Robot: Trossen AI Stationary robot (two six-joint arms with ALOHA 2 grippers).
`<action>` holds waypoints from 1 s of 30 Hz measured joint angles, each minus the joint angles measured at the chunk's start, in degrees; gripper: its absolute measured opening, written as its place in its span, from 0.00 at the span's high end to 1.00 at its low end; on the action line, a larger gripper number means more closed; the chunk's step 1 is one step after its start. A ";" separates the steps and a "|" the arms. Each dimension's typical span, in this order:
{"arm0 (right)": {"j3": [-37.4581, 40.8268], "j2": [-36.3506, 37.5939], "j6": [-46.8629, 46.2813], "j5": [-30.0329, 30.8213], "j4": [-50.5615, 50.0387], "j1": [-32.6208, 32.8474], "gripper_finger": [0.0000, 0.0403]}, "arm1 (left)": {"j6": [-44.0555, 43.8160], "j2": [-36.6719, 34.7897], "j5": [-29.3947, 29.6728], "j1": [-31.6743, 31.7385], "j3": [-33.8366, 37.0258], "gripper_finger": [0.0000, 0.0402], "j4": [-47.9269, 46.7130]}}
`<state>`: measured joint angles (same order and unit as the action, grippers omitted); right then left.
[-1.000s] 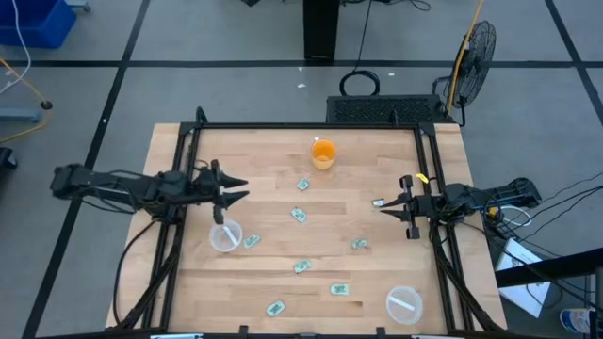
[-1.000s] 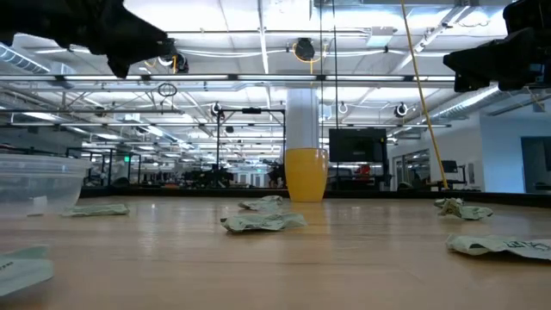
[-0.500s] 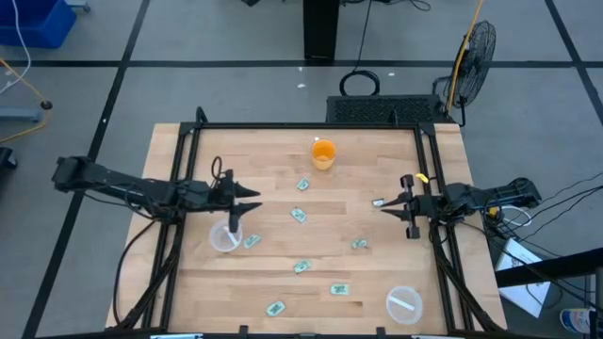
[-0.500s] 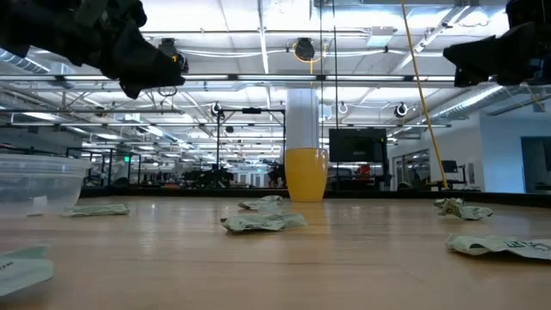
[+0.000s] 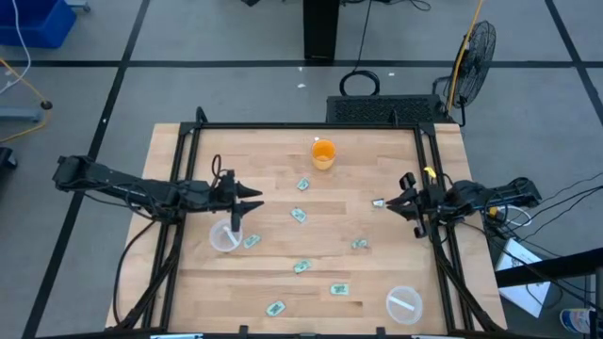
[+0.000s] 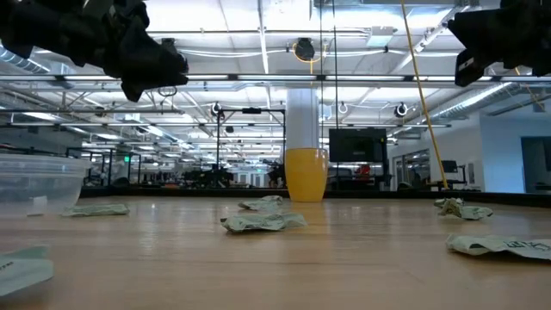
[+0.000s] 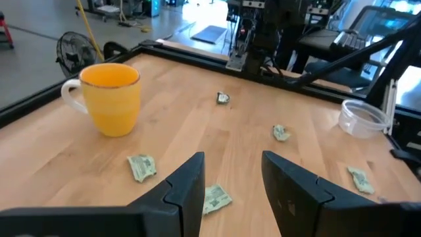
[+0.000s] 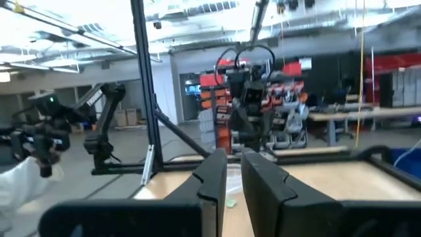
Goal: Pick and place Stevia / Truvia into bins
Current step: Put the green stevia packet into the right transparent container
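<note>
— Stevia packets first: where do they lie, nearest edge outward?

— All flat on the table (image 5: 188, 282). Nearest, one packet (image 5: 275, 308) slants with its long axis diagonal. Just beyond it, a second packet (image 5: 339, 289) lies lengthwise, side to side. The right-hand clear cup (image 5: 404, 304) stands near that one, toward the right corner.

— And mid-table?

— A third packet (image 5: 301, 266), then a fourth (image 5: 252, 241) just beside the left clear cup (image 5: 225, 236), and a crumpled one (image 5: 359, 244) whose axis I cannot tell. Farther on, a slanted packet (image 5: 299, 216), another (image 5: 302, 185), and one (image 5: 378, 201) toward the right side. The orange cup (image 5: 323, 153) stands farthest back.

— Is any packet in a cup?

— I cannot tell.

— The left gripper (image 7: 233, 161)?

— Raised above the table over the left cup's far side, pointing toward the table's middle. Its fingers are partly open and hold nothing.

— The right gripper (image 8: 234, 155)?

— Also up in the air, near the right rail, aimed inward toward the rightmost packet. Its fingers are drawn nearly together with only a sliver between, gripping nothing.
</note>
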<state>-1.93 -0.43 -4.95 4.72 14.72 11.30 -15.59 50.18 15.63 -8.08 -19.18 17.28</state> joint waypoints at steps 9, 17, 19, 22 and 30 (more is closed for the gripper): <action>-4.91 -2.81 2.90 10.44 -7.99 -0.01 0.87 | -2.31 3.03 4.21 0.05 0.02 0.61 0.94; -21.37 -16.89 2.32 14.07 -16.49 0.01 0.76 | -3.66 3.64 4.43 0.15 0.02 0.61 1.15; -26.23 -22.01 0.31 17.38 -22.96 0.01 0.75 | -3.80 3.64 4.43 0.15 0.02 0.61 1.64; -30.90 -30.46 -6.57 20.70 -34.91 -0.01 0.75 | -4.12 3.88 5.66 0.17 0.02 0.61 3.02; -29.02 -44.96 -21.87 17.99 -50.53 0.34 0.78 | -4.14 3.97 6.41 0.33 0.02 0.61 2.34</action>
<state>-30.95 -45.39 -26.82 22.71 -35.81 11.64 -19.73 54.15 22.03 -7.75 -19.16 19.62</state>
